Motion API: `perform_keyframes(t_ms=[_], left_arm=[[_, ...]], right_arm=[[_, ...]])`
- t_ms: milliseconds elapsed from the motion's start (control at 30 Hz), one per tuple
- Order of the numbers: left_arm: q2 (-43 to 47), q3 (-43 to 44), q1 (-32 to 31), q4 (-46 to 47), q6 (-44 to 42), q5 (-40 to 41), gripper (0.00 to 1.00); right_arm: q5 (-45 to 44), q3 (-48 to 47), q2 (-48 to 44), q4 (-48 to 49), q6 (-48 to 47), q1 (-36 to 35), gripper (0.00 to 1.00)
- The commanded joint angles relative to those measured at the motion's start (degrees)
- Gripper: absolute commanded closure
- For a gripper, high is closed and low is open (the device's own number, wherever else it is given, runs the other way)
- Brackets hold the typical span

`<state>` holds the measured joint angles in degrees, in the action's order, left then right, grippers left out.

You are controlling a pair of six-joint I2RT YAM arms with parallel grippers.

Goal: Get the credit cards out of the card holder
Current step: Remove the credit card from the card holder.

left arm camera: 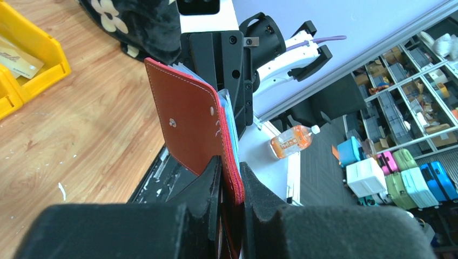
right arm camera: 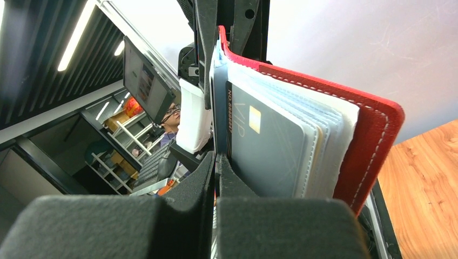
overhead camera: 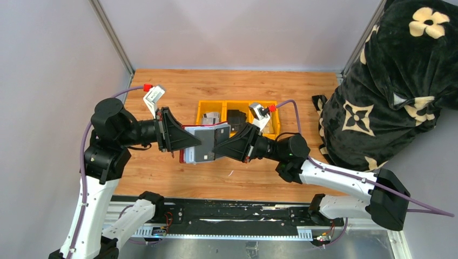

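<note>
While held clear of the pale wood-grain tabletop (overhead camera: 162, 172), hangs open in mid-air between the two arms, on the near side of a yellow plastic bin with square compartments (overhead camera: 201, 113). Shows as a flat dark-red, leather-look card holder (left arm camera: 189, 124): rounded corners, white stitching along the rim, one small round metal snap on the smooth outer cover. Pinched at the cover's edge by the left gripper (left arm camera: 231, 174), jaws narrow, with blunt matte-black fingers (left arm camera: 209, 181) pressing the red cover and the sleeves together. Fans out inside into a thick sheaf of clear, glossy plastic sleeves (right arm camera: 324, 135) backed by the red cover. Holds the thin rectangular credit cards (right arm camera: 264, 145) tucked in those sleeves: foremost a matte grey one with pale "VIP" lettering and a small gold square, behind it only pale edges. Clamped at the front of the sheaf by the right gripper (right arm camera: 217, 160), jaws fully together on a thin bluish-white leaf (right arm camera: 220, 75); cannot tell whether plastic sleeve or card. Bordered at the table's right side by a black plush blanket with cream flower shapes (overhead camera: 399, 81).
</note>
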<state>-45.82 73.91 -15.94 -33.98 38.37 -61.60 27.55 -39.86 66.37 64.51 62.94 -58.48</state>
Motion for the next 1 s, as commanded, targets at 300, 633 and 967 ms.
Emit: perform_keyframes(t_ms=[300, 633, 967], left_arm=[[0.7, 3.4, 0.1, 3.9, 3.3, -2.6, 0.86], [1.1, 2.7, 0.0, 7.5, 6.6, -2.7, 0.88], [1.7, 1.4, 0.0, 4.5, 3.0, -2.2, 0.89]], right_arm=[[-0.4, 2.0, -2.6, -2.0, -2.8, 1.1, 1.00], [0.3, 0.7, -0.8, 0.5, -2.0, 0.7, 0.97], [3.1, -1.3, -2.4, 2.3, -1.3, 0.6, 0.63]])
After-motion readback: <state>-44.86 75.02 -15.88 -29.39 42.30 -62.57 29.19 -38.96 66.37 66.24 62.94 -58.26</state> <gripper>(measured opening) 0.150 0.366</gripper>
